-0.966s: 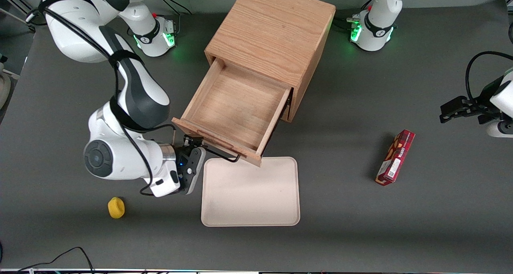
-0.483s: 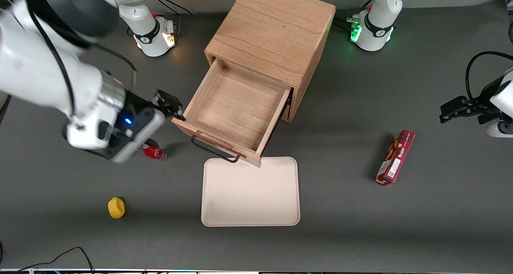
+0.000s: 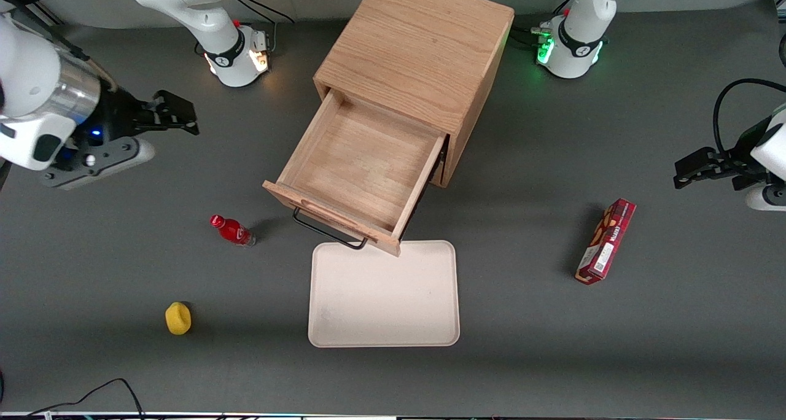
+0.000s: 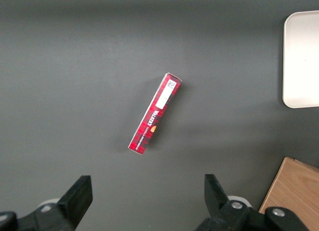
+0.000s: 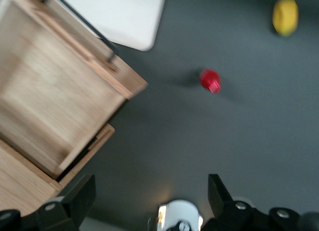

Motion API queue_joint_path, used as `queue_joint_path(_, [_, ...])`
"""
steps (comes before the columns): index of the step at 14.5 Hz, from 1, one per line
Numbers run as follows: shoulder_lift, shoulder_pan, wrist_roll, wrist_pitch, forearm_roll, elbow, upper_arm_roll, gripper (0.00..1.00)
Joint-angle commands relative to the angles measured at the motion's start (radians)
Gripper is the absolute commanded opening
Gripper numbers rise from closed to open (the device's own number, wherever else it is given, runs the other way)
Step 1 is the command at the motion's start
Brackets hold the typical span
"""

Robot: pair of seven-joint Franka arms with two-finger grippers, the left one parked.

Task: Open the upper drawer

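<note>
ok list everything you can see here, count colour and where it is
cabinet: one, light oak, middle of the table
upper drawer: one, light oak with a black wire handle, pulled out of the cabinet and empty
tray: one, cream, in front of the drawer, nearer the front camera
bottle: one, red, on the table beside the drawer front, toward the working arm's end
yellow object: one, nearer the front camera than the bottle
box: one, red, lying flat toward the parked arm's end
hand: one, black, fingers open and empty, raised above the table at the working arm's end, apart from the drawer
</note>
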Motion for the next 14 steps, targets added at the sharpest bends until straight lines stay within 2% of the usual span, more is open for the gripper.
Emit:
queue_joint_path(1, [-0.267,0.006,0.119,0.135,-0.020,-0.405,-0.049,1.00])
queue_joint_path(3, [-0.483,0.006,0.124,0.340,-0.017,-0.737,-0.073,1.00])
queue_joint_path(5, [-0.640,0.006,0.124,0.480,-0.009,-0.961,-0.101,1.00])
queue_joint_path(6, [-0.658,0.006,0.124,0.490,-0.008,-0.989,-0.131,1.00])
queue_joint_path(9, [-0.627,0.005,0.132,0.489,-0.021,-0.933,-0.217,1.00])
queue_joint_path(14, [-0.566,0.006,0.138,0.453,-0.064,-0.827,-0.234,1.00])
